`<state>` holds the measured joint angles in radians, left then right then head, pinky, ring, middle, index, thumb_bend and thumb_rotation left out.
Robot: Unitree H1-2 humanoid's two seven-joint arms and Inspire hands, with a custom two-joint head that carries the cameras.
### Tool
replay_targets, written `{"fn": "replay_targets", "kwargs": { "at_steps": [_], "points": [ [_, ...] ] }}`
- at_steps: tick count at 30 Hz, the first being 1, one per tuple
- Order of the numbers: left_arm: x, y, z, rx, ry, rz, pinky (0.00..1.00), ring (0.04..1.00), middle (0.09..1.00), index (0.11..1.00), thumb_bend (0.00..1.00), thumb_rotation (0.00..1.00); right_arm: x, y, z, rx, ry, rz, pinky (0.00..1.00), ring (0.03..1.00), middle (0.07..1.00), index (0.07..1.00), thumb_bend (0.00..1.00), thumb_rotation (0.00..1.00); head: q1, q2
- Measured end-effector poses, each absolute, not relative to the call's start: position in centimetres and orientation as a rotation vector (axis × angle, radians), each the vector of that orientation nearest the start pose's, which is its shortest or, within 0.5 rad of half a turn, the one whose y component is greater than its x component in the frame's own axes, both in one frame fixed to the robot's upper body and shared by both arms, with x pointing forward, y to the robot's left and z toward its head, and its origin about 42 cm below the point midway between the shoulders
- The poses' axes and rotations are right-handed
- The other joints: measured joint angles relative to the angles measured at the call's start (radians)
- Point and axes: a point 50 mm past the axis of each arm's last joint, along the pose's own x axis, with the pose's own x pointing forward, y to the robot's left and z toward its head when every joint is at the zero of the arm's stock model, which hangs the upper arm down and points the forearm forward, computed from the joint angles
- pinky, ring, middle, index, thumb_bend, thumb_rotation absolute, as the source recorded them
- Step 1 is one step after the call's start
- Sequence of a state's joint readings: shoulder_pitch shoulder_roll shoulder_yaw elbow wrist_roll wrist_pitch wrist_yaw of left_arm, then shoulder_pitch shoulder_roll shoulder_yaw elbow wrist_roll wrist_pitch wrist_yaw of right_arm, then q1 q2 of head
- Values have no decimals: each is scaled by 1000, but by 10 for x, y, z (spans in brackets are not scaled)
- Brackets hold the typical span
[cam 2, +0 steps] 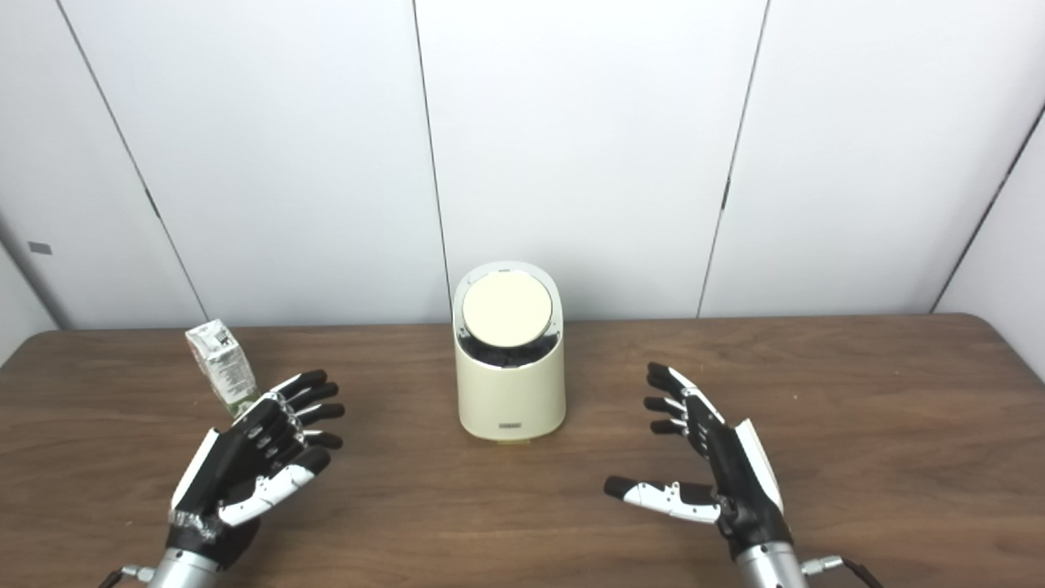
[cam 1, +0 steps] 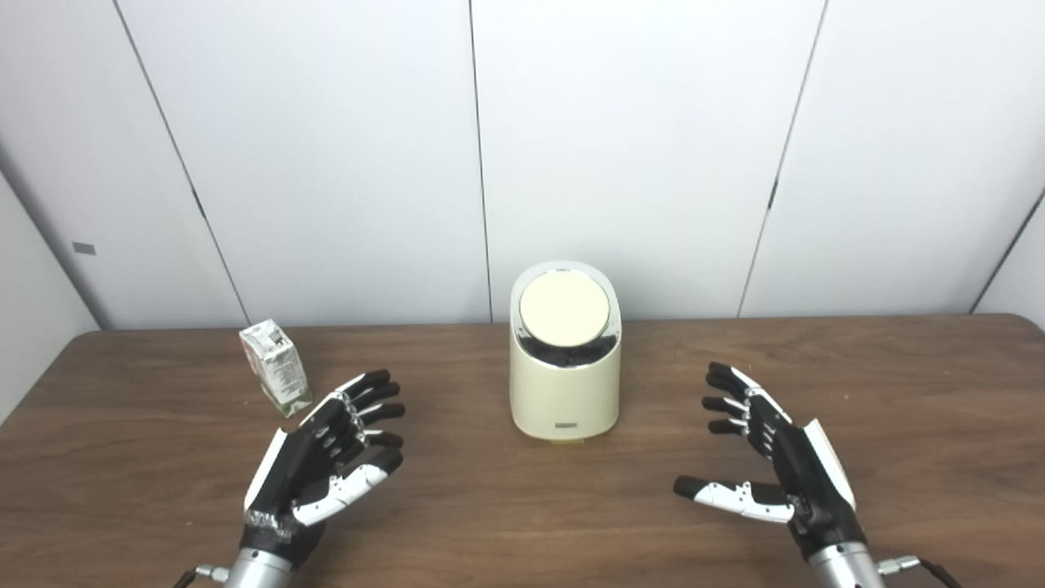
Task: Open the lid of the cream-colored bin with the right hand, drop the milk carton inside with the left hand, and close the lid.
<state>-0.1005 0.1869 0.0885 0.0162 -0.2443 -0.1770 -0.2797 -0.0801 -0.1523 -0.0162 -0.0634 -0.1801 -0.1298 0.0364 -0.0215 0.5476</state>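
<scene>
The cream-colored bin (cam 1: 564,384) stands upright at the middle of the brown table, its round lid (cam 1: 565,308) shut and tilted toward me. A small white and green milk carton (cam 1: 275,367) stands at the left, leaning a little, just beyond my left hand. My left hand (cam 1: 326,457) is open and empty, fingers apart, close in front of the carton and to its right. My right hand (cam 1: 763,457) is open and empty, thumb spread out, to the right of the bin and nearer to me. Both also show in the right eye view, the bin (cam 2: 510,384) and the carton (cam 2: 222,363).
The brown wooden table (cam 1: 522,506) spans the whole view, with its far edge against white wall panels (cam 1: 637,147). Nothing else stands on it.
</scene>
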Motion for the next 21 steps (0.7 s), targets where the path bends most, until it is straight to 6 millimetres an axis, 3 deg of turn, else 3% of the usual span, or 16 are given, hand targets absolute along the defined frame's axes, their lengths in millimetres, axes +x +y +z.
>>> {"fn": "replay_targets", "kwargs": {
  "at_steps": [21],
  "points": [
    [314, 278, 138, -20, -268, -210, 628, 770, 825, 857, 729, 246, 307, -250, 150, -358, -274, 53, 696, 794, 869, 866, 784, 285, 5, -9]
  ]
}}
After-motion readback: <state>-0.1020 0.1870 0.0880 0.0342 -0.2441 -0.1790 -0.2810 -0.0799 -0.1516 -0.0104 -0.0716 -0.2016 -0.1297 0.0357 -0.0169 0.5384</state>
